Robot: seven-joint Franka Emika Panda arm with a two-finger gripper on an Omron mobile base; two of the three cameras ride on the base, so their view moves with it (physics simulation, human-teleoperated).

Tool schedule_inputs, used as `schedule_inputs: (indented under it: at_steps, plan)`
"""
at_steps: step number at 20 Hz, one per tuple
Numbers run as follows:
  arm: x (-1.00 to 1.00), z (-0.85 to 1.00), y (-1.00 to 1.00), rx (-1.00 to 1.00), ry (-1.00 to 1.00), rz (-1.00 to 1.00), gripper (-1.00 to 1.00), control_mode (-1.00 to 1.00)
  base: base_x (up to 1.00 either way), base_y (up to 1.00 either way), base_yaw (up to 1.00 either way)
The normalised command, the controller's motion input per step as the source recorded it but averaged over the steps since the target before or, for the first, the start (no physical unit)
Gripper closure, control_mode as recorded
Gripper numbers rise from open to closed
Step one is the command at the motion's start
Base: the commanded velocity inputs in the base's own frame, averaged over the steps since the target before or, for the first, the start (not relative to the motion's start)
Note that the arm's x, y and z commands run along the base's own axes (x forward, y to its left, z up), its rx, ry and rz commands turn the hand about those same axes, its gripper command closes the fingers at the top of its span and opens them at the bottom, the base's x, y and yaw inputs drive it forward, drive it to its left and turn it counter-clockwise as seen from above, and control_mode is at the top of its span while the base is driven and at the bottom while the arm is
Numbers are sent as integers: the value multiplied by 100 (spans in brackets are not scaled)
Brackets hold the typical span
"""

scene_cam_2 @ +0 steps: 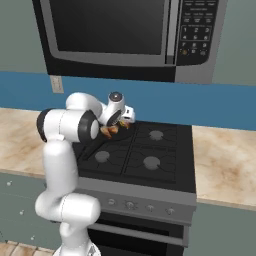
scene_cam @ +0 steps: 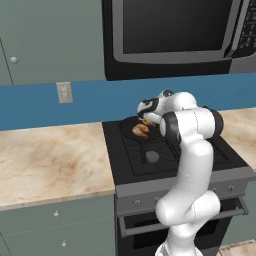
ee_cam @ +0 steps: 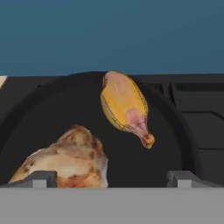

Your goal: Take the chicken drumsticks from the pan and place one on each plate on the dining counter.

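The black pan [scene_cam: 131, 125] sits on the stove's rear-left burner, its long handle [scene_cam: 144, 150] pointing toward the front. Two golden-brown chicken drumsticks lie in the pan [ee_cam: 26, 127]. One drumstick [ee_cam: 124, 105] lies farther in, its bone end pointing down-right. The other drumstick [ee_cam: 70, 159] lies close under the hand, by the left fingertip [ee_cam: 41, 178]. My gripper [ee_cam: 111, 179] hovers just over the pan, open, holding nothing. From the base, the gripper [scene_cam: 146, 121] [scene_cam_2: 119, 125] hangs right above the drumsticks [scene_cam: 141, 131] [scene_cam_2: 109, 131]. The plates and the dining counter are out of view.
The black stove [scene_cam: 200, 160] has three other bare burners. A microwave [scene_cam: 175, 30] hangs low overhead. Marbled wall counters flank the stove on the left [scene_cam: 50, 160] and the right [scene_cam_2: 225, 160]. Behind runs a blue backsplash with a wall outlet [scene_cam: 64, 92].
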Motion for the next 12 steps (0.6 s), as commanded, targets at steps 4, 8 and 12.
schedule_inputs:
  at_steps: [4,8,12]
  plan:
    - [58,-46,0,0,0,0,-100,-100,0,0,0]
    - [60,-44,-3,0,0,0,-100,-100,0,0,0]
    - [64,-32,-19,0,0,0,-100,-100,0,0,0]
